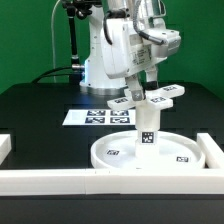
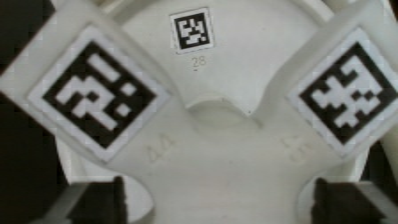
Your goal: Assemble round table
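The large round disc (image 1: 112, 156) lies flat near the table's front. The short cylindrical leg (image 1: 148, 126) stands upright on its middle and shows a tag. The cross-shaped foot piece (image 1: 162, 97) sits level on top of the leg. My gripper (image 1: 147, 86) comes down from above and is opening around one arm of the foot piece. In the wrist view the foot piece (image 2: 210, 120) fills the frame with two large tags. My gripper (image 2: 222, 203) has a dark finger (image 2: 98, 203) on each side of the white arm.
The marker board (image 1: 93, 116) lies flat behind the disc, toward the exterior view's left. White border bars run along the front (image 1: 50, 181), the right (image 1: 214, 150) and the left (image 1: 4, 147). The arm's base (image 1: 103, 62) stands at the back.
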You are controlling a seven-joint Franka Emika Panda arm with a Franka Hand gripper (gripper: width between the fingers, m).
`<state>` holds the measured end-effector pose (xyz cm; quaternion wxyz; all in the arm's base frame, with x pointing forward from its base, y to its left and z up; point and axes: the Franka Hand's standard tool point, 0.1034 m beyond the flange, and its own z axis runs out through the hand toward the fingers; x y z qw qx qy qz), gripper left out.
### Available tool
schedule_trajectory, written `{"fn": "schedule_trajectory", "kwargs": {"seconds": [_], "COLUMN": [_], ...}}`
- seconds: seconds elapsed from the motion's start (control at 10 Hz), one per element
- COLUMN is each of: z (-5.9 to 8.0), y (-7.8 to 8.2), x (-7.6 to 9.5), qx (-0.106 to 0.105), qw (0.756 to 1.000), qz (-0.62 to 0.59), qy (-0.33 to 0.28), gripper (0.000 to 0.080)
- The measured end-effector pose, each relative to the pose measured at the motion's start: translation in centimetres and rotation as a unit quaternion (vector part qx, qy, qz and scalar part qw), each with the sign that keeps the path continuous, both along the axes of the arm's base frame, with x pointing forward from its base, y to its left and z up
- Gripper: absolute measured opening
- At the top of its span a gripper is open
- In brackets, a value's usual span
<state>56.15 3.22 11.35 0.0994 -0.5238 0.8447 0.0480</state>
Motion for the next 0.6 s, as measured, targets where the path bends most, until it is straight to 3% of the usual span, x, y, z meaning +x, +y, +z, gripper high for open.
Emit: {"fn": "schedule_trajectory", "kwargs": {"seconds": [0.1, 0.5, 0.6], "z": [0.4, 3.3, 3.0], "y": [-0.1, 0.5, 0.5], "x": [0.1, 0.8, 0.7], "qx": [0.005, 0.014, 0.012], "qw": [0.999, 0.995, 0.994], "qz": [0.041, 0.097, 0.106], "qy": [0.002, -0.020, -0.020], "gripper": [0.0625, 0.0648, 0.0649]}}
